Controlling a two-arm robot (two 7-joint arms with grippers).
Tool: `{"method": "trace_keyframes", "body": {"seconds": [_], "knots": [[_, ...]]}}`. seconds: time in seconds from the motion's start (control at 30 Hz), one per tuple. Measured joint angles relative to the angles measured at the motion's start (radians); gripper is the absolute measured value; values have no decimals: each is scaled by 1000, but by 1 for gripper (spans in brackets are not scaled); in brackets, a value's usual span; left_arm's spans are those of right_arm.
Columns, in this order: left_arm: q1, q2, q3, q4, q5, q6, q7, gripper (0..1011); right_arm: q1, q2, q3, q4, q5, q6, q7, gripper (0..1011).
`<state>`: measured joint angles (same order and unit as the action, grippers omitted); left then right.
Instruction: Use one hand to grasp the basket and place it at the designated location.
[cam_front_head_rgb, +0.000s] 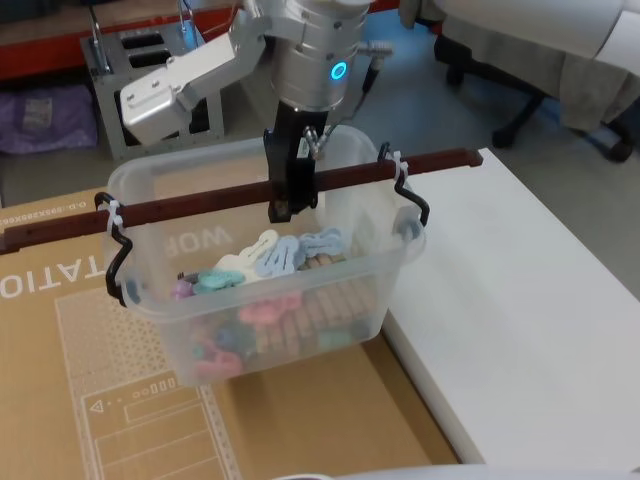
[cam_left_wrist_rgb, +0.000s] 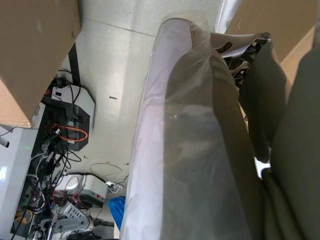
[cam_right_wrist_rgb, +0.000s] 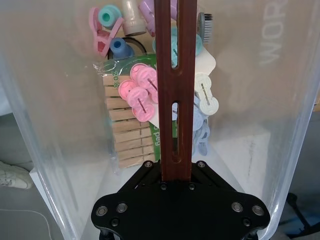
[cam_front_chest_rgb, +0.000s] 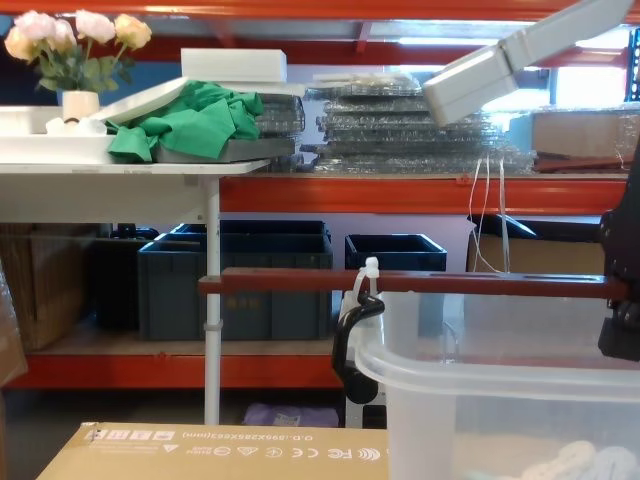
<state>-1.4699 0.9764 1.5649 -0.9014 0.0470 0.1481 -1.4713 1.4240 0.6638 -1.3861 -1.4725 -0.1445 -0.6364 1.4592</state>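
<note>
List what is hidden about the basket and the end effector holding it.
Basket underside: the chest view's lower edge cuts it off and the head view looks from above, so whether it is lifted or resting on the cardboard cannot be told.
Right end effector fingertips: in the right wrist view the handle and its own black body cover them.
Handle's left end: cut off by the head view's left edge.

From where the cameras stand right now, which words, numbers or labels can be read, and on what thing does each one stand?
"WOR", then cut off: printed on the cardboard box, seen through the clear basket.
"20": on the green packet of wooden pegs inside the basket.
Other large letters on the cardboard box: upside down and cut by the picture's edge, not readable as a word.
Small print on the same box: too small to read.
</note>
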Motion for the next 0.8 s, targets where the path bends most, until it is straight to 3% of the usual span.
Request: {"method": "trace_keyframes", "body": {"seconds": [0.8], "knots": [[0,0,0,0,0,0,0,0,5,-15,-62,-71,-50,-8,-56,0]]}}
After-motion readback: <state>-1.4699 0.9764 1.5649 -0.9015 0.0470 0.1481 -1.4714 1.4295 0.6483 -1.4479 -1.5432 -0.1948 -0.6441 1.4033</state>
